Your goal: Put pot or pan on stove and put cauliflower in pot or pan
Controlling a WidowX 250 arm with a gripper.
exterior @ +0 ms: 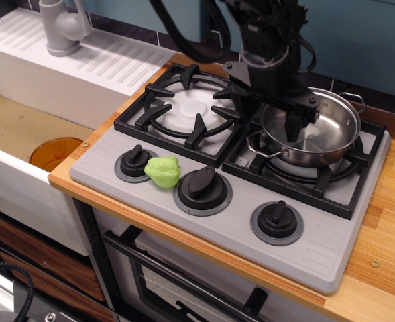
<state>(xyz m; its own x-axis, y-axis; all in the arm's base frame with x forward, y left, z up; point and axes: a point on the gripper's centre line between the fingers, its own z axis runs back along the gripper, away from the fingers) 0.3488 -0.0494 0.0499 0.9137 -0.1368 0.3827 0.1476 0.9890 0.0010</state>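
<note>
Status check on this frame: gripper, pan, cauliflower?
Gripper open, straddling pan rim. Pan on right burner. Cauliflower between knobs, path clear.

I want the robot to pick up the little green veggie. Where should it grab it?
Probably from straight above, pinching the cauliflower across its lumpy middle. It lies on the grey stove between two black knobs, so fingers should go down at its front and back, where there is bare space. The gripper is over by the pan.
</note>
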